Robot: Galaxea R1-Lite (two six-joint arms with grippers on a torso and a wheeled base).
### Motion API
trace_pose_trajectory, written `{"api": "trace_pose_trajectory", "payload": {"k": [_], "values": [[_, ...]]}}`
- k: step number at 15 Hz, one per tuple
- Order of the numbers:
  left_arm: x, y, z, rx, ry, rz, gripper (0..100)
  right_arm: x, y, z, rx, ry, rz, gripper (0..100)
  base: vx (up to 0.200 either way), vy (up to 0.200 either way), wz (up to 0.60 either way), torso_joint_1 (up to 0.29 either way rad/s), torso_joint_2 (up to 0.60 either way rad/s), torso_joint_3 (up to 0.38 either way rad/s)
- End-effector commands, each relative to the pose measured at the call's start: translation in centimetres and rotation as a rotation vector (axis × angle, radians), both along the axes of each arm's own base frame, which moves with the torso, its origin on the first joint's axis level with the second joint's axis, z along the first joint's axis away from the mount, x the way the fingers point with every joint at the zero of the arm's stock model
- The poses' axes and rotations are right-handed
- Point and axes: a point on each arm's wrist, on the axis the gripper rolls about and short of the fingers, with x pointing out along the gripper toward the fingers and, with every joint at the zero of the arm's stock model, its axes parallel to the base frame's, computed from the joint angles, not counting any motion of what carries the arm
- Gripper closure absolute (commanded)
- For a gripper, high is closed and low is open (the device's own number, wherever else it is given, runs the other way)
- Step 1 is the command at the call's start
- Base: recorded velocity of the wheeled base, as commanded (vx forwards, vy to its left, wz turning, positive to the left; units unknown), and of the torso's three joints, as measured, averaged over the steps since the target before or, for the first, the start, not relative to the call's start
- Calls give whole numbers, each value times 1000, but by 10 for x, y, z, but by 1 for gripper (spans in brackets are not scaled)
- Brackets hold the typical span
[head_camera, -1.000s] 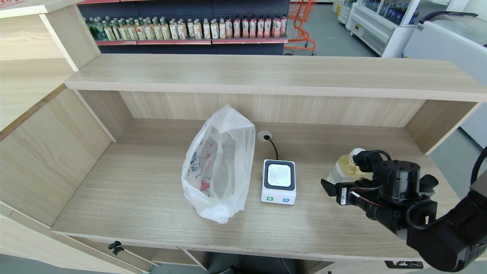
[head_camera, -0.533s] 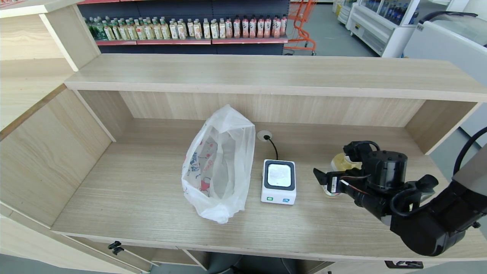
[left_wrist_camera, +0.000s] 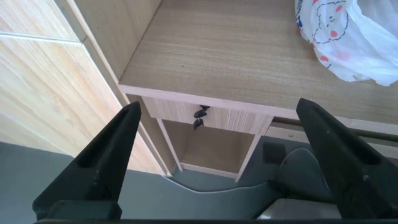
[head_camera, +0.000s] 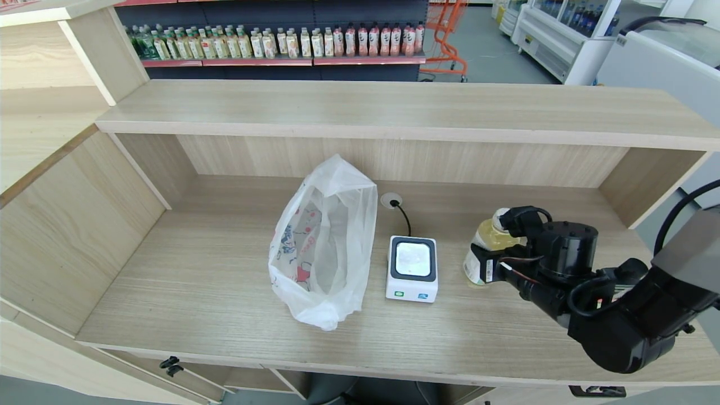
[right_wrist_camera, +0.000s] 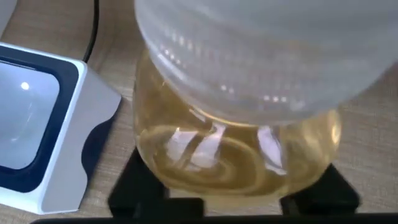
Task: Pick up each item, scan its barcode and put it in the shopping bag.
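A clear bottle (head_camera: pixel 487 241) of yellow liquid with a white cap is held just right of the white scanner (head_camera: pixel 412 268). My right gripper (head_camera: pixel 498 248) is shut on it, one finger on each side. In the right wrist view the bottle (right_wrist_camera: pixel 236 130) looms close, with the scanner (right_wrist_camera: pixel 37 134) beside it. The translucent shopping bag (head_camera: pixel 324 242) stands open left of the scanner, empty, with a print on it. My left gripper (left_wrist_camera: pixel 221 165) hangs open above the counter's front edge (left_wrist_camera: pixel 205 87), with a corner of the bag (left_wrist_camera: pixel 339 31) beyond it.
The scanner's black cable (head_camera: pixel 403 216) runs to a grommet at the back of the counter (head_camera: pixel 197 281). Wooden side walls and a raised shelf (head_camera: pixel 394 109) box in the counter. A drawer handle (left_wrist_camera: pixel 200 116) sits under the front edge.
My right gripper has closed on the bottle. The bag and scanner have stayed put.
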Motion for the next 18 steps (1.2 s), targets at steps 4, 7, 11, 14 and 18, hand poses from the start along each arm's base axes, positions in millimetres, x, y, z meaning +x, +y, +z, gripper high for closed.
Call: {"api": "trace_pose_trajectory", "payload": {"k": [4,7,11,14,18], "values": [[0,0,0,0,0,1,0,2,-1,-7,-22,6,-8,100,0,0,0,0,0,0],[0,0,0,0,0,1,0,2,-11,4,13,-33,5,100,0,0,0,0,0,0],[0,0,0,0,0,1,0,-20,-41,96,105,-92,212,100,0,0,0,0,0,0],[0,0,0,0,0,1,0,-66,-46,158,263,33,482,100,0,0,0,0,0,0],[0,0,0,0,0,1,0,-102,-38,182,338,93,939,100,0,0,0,0,0,0]]}}
